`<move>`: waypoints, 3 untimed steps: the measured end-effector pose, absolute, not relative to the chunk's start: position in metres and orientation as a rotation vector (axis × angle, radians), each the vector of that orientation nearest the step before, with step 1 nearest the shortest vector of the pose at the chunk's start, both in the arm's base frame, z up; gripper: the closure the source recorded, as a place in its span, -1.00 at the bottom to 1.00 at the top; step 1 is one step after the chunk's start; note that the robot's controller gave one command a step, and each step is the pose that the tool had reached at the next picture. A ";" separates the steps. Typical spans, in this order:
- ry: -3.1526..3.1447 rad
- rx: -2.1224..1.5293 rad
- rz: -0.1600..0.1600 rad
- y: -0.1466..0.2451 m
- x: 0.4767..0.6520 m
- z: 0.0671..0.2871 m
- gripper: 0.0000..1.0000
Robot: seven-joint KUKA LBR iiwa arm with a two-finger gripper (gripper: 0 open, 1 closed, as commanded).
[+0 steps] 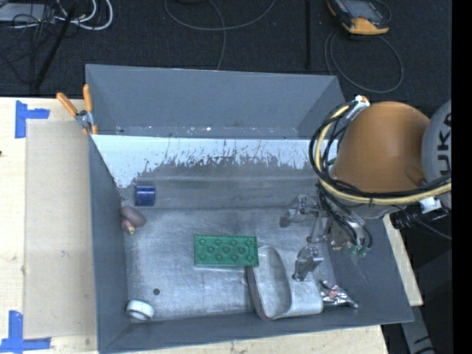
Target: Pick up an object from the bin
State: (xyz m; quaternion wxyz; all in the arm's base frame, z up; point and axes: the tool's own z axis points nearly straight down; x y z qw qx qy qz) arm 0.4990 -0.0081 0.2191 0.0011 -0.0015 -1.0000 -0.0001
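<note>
My gripper (299, 239) hangs at the right of the bin, below the arm's orange dome. It is open, one fingertip (292, 214) towards the back and the other (303, 265) towards the front, with nothing between them. A green studded plate (226, 250) lies flat on the floor just left of it. A grey curved, scoop-like piece (274, 290) lies under and in front of the front fingertip; whether they touch I cannot tell. A small silvery thing with red bits (335, 295) rests at the front right.
A small blue block (144, 195) and a brownish lump (132, 217) sit near the left wall. In the front left corner lies a white round cap (139, 310). The arm and its cables cover the bin's right side.
</note>
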 end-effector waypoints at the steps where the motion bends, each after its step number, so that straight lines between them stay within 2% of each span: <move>1: -3.129 0.170 -0.002 0.050 0.520 0.111 -1.00; 2: -3.147 0.118 -0.002 0.052 0.556 0.077 -1.00; 3: -3.151 0.118 -0.003 0.052 0.556 0.080 1.00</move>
